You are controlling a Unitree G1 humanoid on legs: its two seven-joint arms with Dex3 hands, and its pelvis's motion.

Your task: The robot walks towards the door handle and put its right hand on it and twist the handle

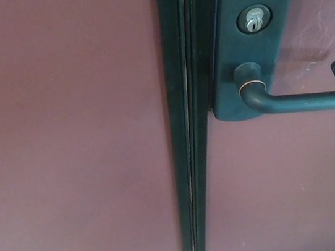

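the view is filled by a maroon door (64,146) seen close up, with a dark vertical strip (190,128) running from the top edge to the bottom edge a little right of the middle, where two door panels meet. a thin pale line runs down the length of this strip.

the door handle (301,100) sits in the upper right part of the view. it is a dark lever, fixed by a round collar to a dark metal plate (256,44) that lies just beside the strip on its right side. from the collar the lever bends and runs roughly level toward the right edge of the view, then turns up into a short stub at its far end. a thin bright ring shows around the collar where the lever meets the plate.

above the collar, on the same plate, is a round silver keyhole (254,19). the plate reaches the top edge of the view and ends just below the collar.

faint pale scuff marks (318,42) show on the maroon surface to the right of the plate, above the lever.

neither hand appears anywhere in the view, so the state of the fingers cannot be told. nothing touches the door handle.
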